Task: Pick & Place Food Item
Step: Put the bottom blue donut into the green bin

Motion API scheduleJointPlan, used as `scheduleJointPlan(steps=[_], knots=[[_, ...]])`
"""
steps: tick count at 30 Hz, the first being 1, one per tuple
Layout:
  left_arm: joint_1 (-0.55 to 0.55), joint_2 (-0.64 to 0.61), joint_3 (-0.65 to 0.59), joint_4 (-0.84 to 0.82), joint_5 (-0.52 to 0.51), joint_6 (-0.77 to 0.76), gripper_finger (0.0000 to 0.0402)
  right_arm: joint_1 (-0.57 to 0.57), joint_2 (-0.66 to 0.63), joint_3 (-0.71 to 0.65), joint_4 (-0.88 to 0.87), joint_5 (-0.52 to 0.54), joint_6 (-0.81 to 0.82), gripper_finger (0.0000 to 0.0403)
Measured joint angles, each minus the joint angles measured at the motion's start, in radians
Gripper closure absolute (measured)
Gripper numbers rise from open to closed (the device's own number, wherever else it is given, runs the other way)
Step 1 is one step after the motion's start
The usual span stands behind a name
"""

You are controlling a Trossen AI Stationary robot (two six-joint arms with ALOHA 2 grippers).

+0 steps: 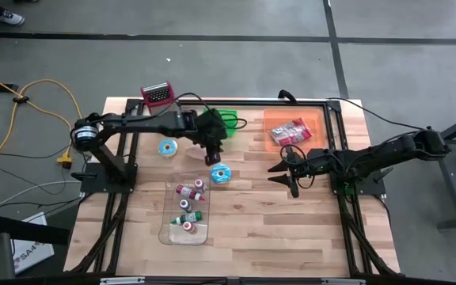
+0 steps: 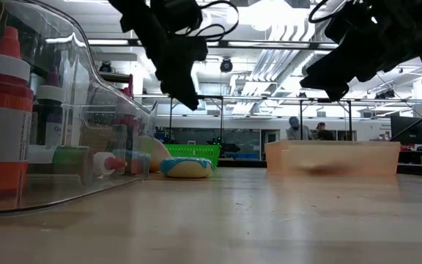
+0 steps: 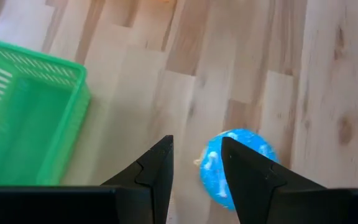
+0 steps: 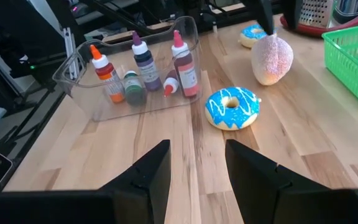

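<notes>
A blue-iced donut (image 1: 220,174) (image 4: 233,107) lies flat on the wooden table near its middle. My left gripper (image 1: 214,161) (image 3: 196,144) hangs above the table, close beside the donut's far side, slanting down. It is open, with bare wood and the donut's edge showing between its fingers. The donut (image 3: 253,149) shows just past one finger. A pink sprinkled food piece (image 4: 272,59) stands on the table behind the donut, and a second blue donut (image 1: 167,147) lies farther left. My right gripper (image 1: 275,174) (image 4: 197,146) waits open to the donut's right, pointing toward it.
A green basket (image 1: 226,119) (image 3: 23,118) stands at the far side, next to the left gripper. An orange bin (image 1: 291,119) with packets is at the far right. A clear tray (image 1: 172,229) (image 4: 73,68) of small bottles sits near left. A red-framed grater (image 1: 157,95) is at the far edge.
</notes>
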Motion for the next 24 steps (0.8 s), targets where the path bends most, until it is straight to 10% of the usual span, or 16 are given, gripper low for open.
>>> scheduleJointPlan(steps=[13, 24], knots=[[-0.084, -0.001, 0.0, -0.007, -0.058, -0.059, 0.0271, 0.0, 0.0, 0.0, -0.005, -0.002, 0.0, 0.0261], [0.053, -0.001, 0.0, -0.134, 0.036, 0.012, 0.0271, 0.0, 0.0, 0.0, -0.004, 0.003, 0.0, 0.0261]])
